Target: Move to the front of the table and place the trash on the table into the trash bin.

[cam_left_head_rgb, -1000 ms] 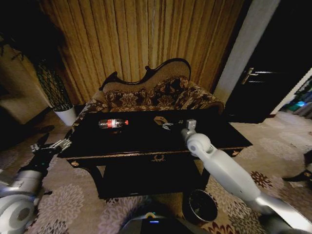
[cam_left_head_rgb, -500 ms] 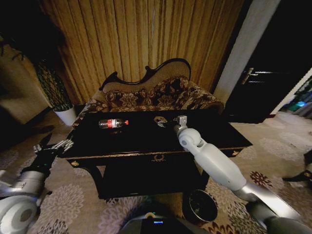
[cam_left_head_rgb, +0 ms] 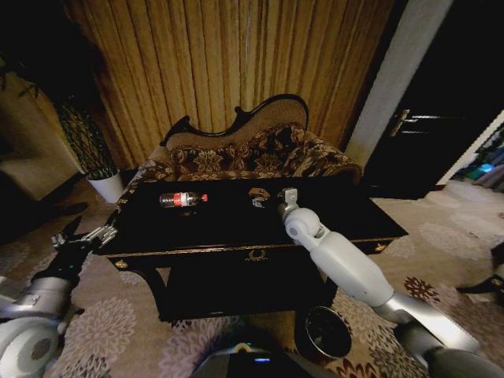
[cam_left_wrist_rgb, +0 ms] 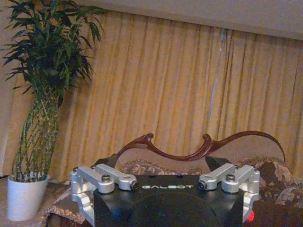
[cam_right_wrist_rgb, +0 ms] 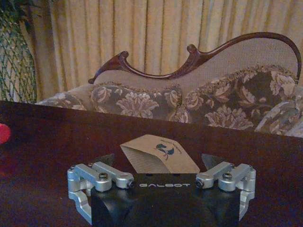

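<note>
Head view: table (cam_left_head_rgb: 236, 228) fills frame centre, glossy black w/ gold trim, sofa (cam_left_head_rgb: 252, 153) right behind it, curtains (cam_left_head_rgb: 228, 63) across the top. Bottle (cam_left_head_rgb: 182, 199) lies on its side, centre-left on tabletop; small brown box (cam_left_head_rgb: 258, 192) near the back edge at centre. Right gripper (cam_left_head_rgb: 268, 201) reaches over the top from lower right, tips just beside the box. Trash bin (cam_left_head_rgb: 327, 331) on carpet, lower right, under the right arm. Left gripper (cam_left_head_rgb: 83, 236) at far left, off the table's end, fingers spread wide. Plant pot (cam_left_head_rgb: 106, 187) at left. Left wrist view: plant (cam_left_wrist_rgb: 45, 85) at left, sofa back at centre. Right wrist view: box (cam_right_wrist_rgb: 158, 153) at centre between wide-apart fingers (cam_right_wrist_rgb: 106, 161), no contact visible; red cap at left edge.
</note>
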You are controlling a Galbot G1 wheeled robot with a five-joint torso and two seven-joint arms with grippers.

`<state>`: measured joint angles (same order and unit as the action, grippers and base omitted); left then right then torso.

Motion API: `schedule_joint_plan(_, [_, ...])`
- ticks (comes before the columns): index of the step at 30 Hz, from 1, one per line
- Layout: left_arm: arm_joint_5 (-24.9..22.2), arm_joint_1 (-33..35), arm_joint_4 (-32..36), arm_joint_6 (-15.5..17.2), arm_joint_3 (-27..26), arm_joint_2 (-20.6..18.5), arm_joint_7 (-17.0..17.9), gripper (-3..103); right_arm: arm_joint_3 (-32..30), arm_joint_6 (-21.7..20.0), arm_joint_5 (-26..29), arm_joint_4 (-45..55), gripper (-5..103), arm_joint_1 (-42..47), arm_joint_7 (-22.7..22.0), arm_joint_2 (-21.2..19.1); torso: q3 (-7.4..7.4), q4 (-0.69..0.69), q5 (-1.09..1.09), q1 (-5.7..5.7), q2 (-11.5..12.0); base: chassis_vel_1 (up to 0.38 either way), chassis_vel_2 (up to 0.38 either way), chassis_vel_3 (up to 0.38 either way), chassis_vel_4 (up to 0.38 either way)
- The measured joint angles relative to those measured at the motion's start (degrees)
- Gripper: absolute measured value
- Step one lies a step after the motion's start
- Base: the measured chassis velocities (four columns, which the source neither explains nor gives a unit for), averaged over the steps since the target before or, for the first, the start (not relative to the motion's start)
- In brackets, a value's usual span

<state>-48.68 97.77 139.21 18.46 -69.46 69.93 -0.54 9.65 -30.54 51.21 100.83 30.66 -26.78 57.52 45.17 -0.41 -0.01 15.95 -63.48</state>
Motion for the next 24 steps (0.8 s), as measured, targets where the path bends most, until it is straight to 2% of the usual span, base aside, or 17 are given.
schedule_joint_plan(11, [0.3,-0.8,-0.3,-0.2,0.8,0.3,-0.1,100,-0.3,0.3,0.1,-4.9,100,-1.8,0.0,1.3,0.0,0.0,0.0,0.0,0.0,0.0,0.0,0.0,0.0])
schedule_joint_plan(23, [-0.3,-0.6,-0.3,-1.7,-0.1,0.2,-0.1,100,0.0,0.8,-0.2,-7.0,100,-2.4,-0.2,2.5,0.0,0.0,0.0,0.0,0.0,0.0,0.0,0.0,0.0])
schedule_joint_plan(24, [-0.3,-0.6,-0.3,-2.1,-0.1,0.2,0.0,100,0.0,1.1,-0.2,-7.3,102,-2.5,-0.3,2.6,0.0,0.0,0.0,0.0,0.0,0.0,0.0,0.0,0.0])
